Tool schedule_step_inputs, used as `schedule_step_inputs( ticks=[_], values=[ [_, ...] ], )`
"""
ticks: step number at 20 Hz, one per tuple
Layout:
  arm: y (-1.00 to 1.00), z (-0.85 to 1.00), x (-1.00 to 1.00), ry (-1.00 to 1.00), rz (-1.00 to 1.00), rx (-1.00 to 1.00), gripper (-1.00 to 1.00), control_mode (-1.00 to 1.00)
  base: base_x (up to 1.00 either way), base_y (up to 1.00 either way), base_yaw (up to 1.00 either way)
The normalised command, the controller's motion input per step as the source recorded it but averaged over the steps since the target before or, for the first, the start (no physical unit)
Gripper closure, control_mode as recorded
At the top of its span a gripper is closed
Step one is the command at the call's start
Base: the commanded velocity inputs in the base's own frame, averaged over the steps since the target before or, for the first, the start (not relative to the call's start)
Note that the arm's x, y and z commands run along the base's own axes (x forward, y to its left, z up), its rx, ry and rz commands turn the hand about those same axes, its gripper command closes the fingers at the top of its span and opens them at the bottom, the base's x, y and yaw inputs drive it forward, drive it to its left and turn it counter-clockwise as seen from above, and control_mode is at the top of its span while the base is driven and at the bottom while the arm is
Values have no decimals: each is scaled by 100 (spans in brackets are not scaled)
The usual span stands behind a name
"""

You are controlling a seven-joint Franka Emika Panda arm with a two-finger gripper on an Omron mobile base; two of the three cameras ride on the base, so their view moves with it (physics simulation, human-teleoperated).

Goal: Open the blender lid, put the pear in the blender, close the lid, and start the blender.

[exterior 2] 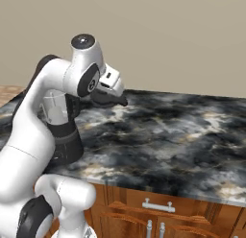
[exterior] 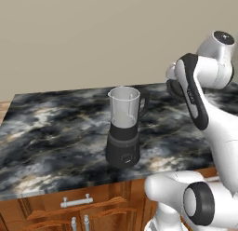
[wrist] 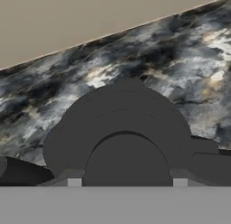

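The gripper [exterior 2: 115, 99] is clamped on the black blender lid [wrist: 122, 133] (knob between its jaws), right of the lidless blender [exterior: 123, 127] on the table [exterior: 56, 127].

i see even, soft, diffuse rendered light in both base views, with no clear direction. the marble counter [exterior: 56, 127] carries pale sheen patches, no hard glare. a faint shadow pools around the blender [exterior: 123, 132] base. the clear jar reads crisp; edges elsewhere are slightly soft from low resolution. in the hand view the blender lid [wrist: 122, 133] sits close, dark, flat-shaded, its edges blurred and detail lost. no edge distortion shows.
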Motion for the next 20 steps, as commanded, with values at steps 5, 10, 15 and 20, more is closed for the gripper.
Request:
schedule_step_inputs(
  ticks=[5,10,15,20],
  values=[
    [67,94,0,-17,3,-4,100,-100,0,0,0],
    [94,39,1,1,7,0,100,-100,0,0,0],
    [87,13,4,7,9,0,100,-100,0,0,0],
    [45,0,25,16,5,0,100,-100,0,0,0]
  ],
)
